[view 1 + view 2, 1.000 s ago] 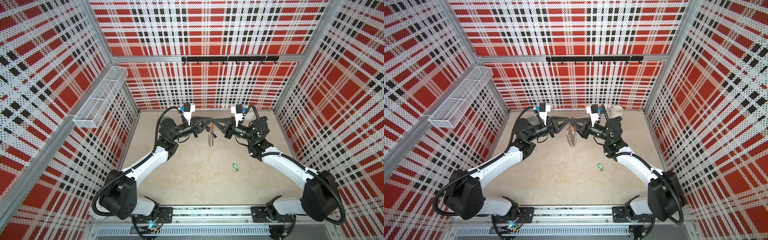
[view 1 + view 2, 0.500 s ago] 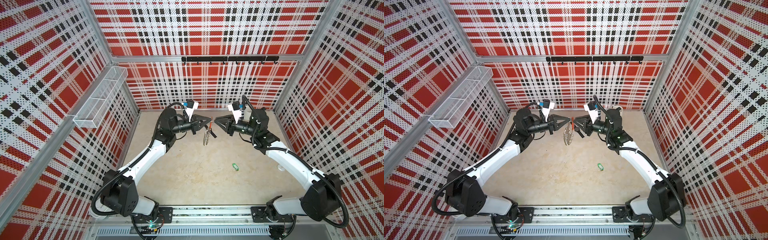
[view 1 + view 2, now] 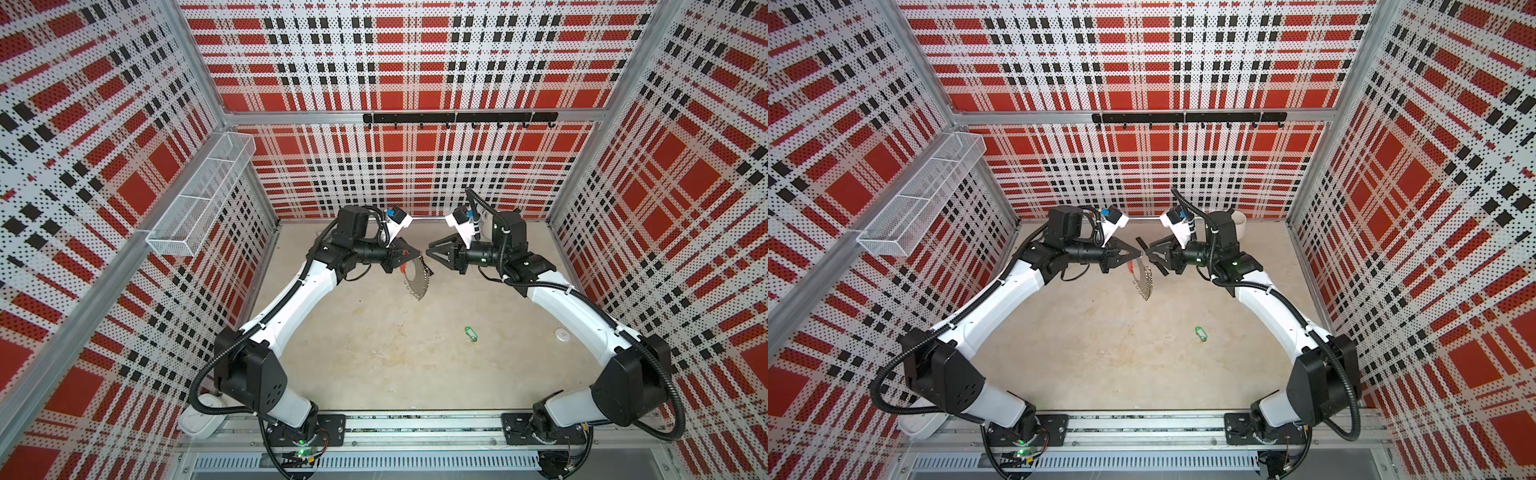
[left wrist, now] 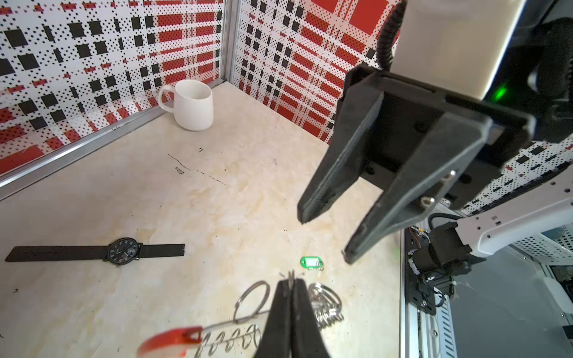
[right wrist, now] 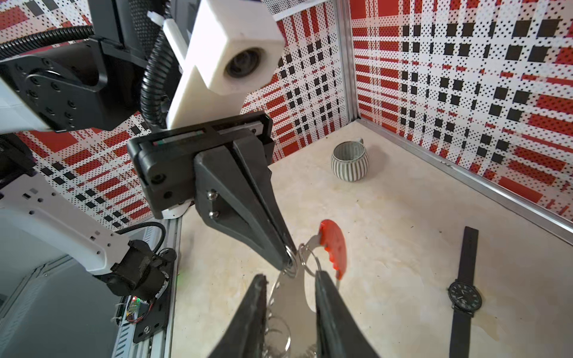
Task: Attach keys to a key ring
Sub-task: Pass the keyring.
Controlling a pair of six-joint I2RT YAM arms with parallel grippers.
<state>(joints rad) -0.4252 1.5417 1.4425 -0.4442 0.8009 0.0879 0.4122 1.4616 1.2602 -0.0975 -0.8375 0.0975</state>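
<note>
A: Room to move, near side first?

B: Counter point(image 3: 374, 374) by the bases is bare and wide open btwn the left arm point(image 3: 291, 307) & right arm point(image 3: 573, 311). The green key tag point(image 3: 471, 333) lies flat there. It's below the right gripper point(image 3: 430, 248) & back toward that arm's base, well apart from it, w/ nothing touching it.

A: Farther on?

B: Key ring point(image 3: 417, 282) hangs in mid-air, clear of the counter. Its red arc is up beside the left gripper point(image 3: 417, 254), w/ small silver rings fringing the lower edge. Past the grippers a black watch point(image 4: 124, 251) lies flat, strap straight. A white mug point(image 4: 192, 105) stands past the right gripper, a striped cup point(image 5: 349, 161) past the left. Both are upright near the far wall point(image 3: 415, 174), clear of all else.

A: Grippers?

B: Left one is clamped tight on the key ring's top edge, at a small ring. Right one's jaws are apart, both fingers short of the key ring, nothing between them. Only the left one touches metal.

A: Pose?

B: Elbows bowed outward, forearms raised, wrists abt level, grippers nose to nose.
</note>
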